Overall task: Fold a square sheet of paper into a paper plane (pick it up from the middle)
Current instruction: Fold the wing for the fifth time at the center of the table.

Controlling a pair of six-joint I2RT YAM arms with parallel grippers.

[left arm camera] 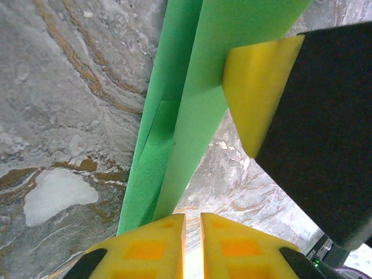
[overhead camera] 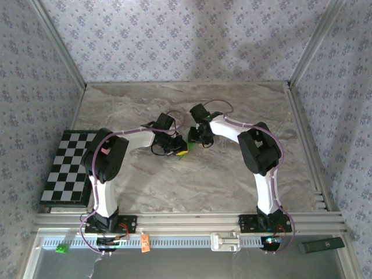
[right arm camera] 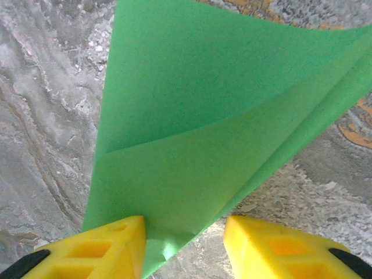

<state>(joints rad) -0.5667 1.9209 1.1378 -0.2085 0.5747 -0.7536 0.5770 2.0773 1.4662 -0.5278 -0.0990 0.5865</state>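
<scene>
1 overhead view, 2 wrist close-ups

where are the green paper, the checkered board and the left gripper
green paper (right arm camera: 203, 116), right wrist view, middle of the folded sheet
checkered board (overhead camera: 70, 168), top external view, its centre squares
left gripper (left arm camera: 193, 226), left wrist view, gap between its yellow fingertips

Lab robot cell: aluminium framing (overhead camera: 192, 220), checkered board (overhead camera: 68, 173), patterned walls (overhead camera: 174, 35).

One green paper sheet (right arm camera: 203, 116), one checkered board (overhead camera: 67, 165), one green cube (overhead camera: 60, 249), two claws: left claw (left arm camera: 193, 228), right claw (right arm camera: 183, 226)
</scene>
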